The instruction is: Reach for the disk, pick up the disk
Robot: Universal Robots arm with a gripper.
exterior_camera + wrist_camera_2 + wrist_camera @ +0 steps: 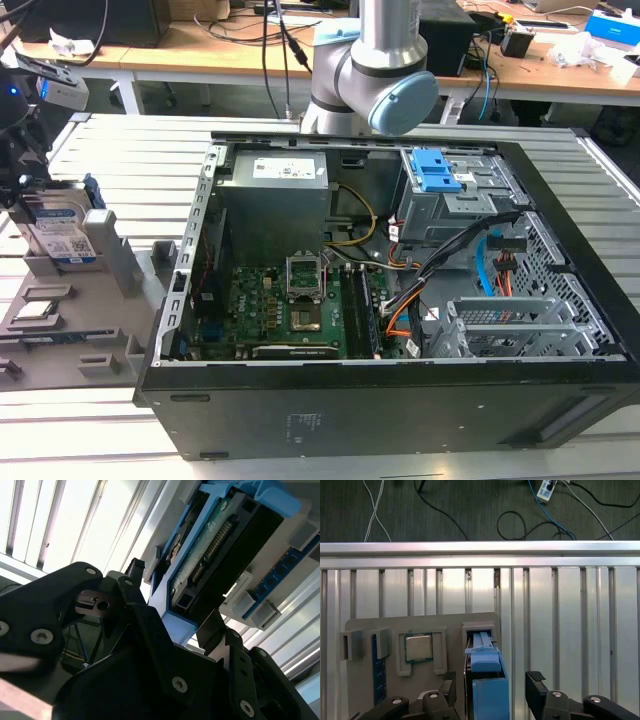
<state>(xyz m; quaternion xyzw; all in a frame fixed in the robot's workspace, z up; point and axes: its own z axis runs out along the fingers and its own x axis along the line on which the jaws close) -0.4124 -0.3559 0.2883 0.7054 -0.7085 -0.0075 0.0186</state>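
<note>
Gripper [490, 682]: in both wrist views I see the two black fingers [536, 681] spread wide, one on each side of the disk [487, 667]. In the first wrist view there is a visible gap between each finger and the blue rail, so I log it as straddling, not clamped. In the second wrist view the gripper [172, 597] sits at the end of the disk [215, 540]. One fingertip is close to the blue rail and the other is just beside the disk's dark face. I cannot tell whether either one touches.

Disk: it stands on edge in a slot of the grey holder [452, 625]. In the exterior view I see the disk [58, 235] upright at that view's left, label face showing. It is outside the computer case [400, 410] and well apart from the grey power-supply box [275, 195].

Holder contents, from the first wrist view: a processor chip [418, 647] lies flat in a square recess beside the disk slot. A memory stick [379, 675] sits further along.

The holder rests on the slatted aluminium table [570, 605]. Past the table edge I see dark floor with loose cables [540, 517].

Exterior view, further back: the case lies open on its side, with the motherboard [290, 310] exposed and a blue drive latch [437, 170] in the bay. The arm [370, 70] rises behind the case. Wooden benches [200, 55] run along the back.
</note>
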